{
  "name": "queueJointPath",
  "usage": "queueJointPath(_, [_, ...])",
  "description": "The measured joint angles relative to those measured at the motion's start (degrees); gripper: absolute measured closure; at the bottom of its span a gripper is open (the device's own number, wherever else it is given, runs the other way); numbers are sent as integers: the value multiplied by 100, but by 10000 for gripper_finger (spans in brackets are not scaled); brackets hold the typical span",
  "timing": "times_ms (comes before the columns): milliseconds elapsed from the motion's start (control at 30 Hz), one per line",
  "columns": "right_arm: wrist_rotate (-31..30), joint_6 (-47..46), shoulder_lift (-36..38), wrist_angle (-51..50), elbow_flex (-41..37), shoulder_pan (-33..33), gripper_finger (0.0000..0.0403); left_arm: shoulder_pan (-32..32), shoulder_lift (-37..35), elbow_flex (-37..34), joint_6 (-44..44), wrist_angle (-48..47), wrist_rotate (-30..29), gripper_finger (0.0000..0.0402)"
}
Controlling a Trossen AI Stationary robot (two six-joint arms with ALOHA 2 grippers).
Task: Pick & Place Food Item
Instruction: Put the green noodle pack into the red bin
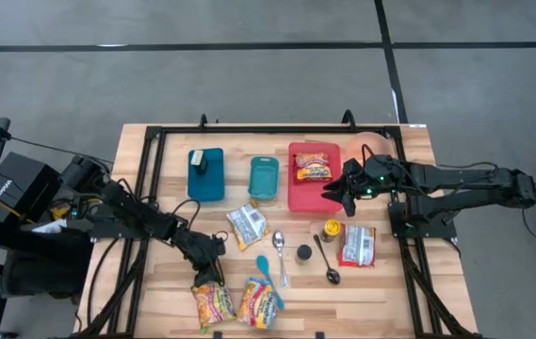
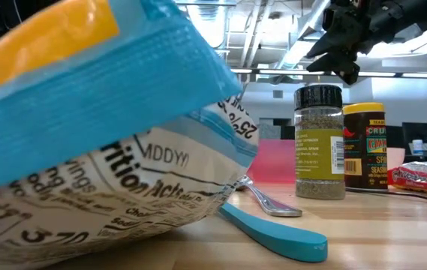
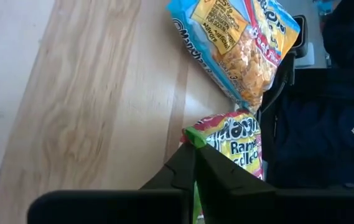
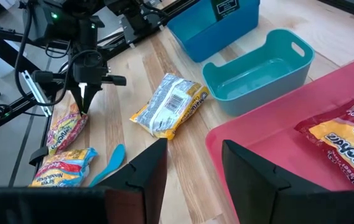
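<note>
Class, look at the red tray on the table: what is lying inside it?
Inside the red tray lies one noodle packet at its far end. The right gripper hovers open over the tray's right edge, hiding a little there.

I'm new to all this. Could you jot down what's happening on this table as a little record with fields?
Left gripper: left gripper, shut on the edge of the green-and-yellow ramen packet at the table's front
Right gripper: right gripper, open, above the red plastic tray, holding nothing
In the tray: a red-and-yellow noodle packet
Bins: dark blue bin and empty teal bin, side by side
Beside the held packet: blue-and-orange noodle packet, teal plastic spoon
</note>
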State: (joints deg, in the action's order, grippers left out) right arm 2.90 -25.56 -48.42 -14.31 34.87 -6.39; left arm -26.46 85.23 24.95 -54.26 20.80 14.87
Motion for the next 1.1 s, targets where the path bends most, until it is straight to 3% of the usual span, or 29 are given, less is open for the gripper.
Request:
queueJointPath(567, [0, 2, 0, 31, -1, 0, 255, 15, -281, 2, 333, 106, -112, 401])
queueJointPath(833, [0, 2, 0, 38, -2, 0, 255, 17, -1246, 2, 996, 118, -421, 401])
queueJointPath(1100, [-1, 48, 0, 328, -2, 0, 255, 17, -2407, 2, 1973, 73, -1281, 401])
